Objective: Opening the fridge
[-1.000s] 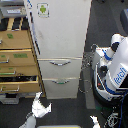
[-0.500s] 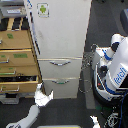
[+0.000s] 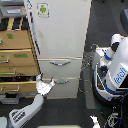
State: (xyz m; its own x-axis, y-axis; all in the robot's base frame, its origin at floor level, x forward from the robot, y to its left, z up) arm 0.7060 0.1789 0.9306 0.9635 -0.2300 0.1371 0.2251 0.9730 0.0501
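The tall white fridge (image 3: 59, 40) stands upright in the middle of the exterior view, its large upper door closed and bearing a small sticker with a green logo (image 3: 43, 9) near the top corner toward the exterior view's left. Below that door sit two white drawers, each with a curved silver handle: the upper handle (image 3: 60, 63) and the lower handle (image 3: 62, 81).

Against the fridge's side on the exterior view's left stands a wooden drawer cabinet with green labels (image 3: 17, 57); its lowest drawers are pulled out further than the upper ones.

A grey robot arm (image 3: 27, 111) rises from the bottom edge of the view toward the fridge's lower drawer. Its pale gripper (image 3: 44, 86) sits just in front of the bottom corner of the fridge on the exterior view's left, close beside the near end of the lower handle. The fingers are spread, but the picture is too blurred to tell whether they touch the handle.

Well off the fridge's other side, on the exterior view's right, stands a white-and-blue robot body (image 3: 116, 67) over a dark floor (image 3: 70, 112).
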